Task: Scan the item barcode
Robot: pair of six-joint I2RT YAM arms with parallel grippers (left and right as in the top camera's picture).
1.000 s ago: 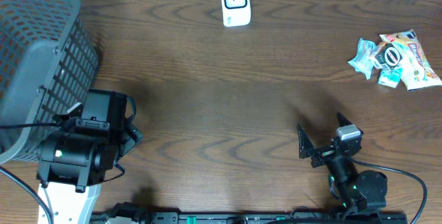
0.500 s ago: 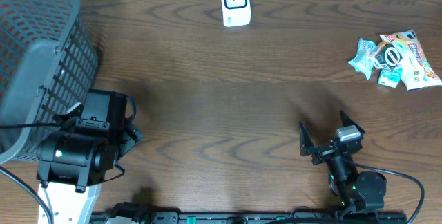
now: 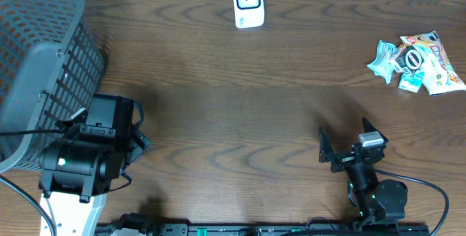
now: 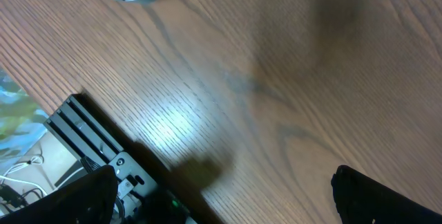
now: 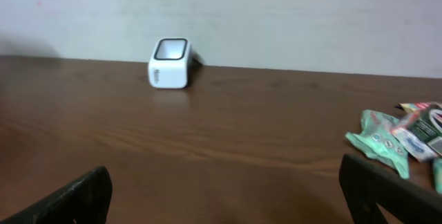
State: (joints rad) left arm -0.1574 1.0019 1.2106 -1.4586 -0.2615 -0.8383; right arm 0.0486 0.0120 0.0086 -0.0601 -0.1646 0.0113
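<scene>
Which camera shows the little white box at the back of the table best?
The overhead view: the white box is sharp there, seen from above, with its dark window plain to see. The right wrist view shows it from the side, farther off and a bit blurry. The left wrist view does not show it at all.

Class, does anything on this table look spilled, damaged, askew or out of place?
Nothing stands out: the barcode scanner stands upright at the far edge, the snack packets lie heaped together, and the basket looks intact.
</scene>
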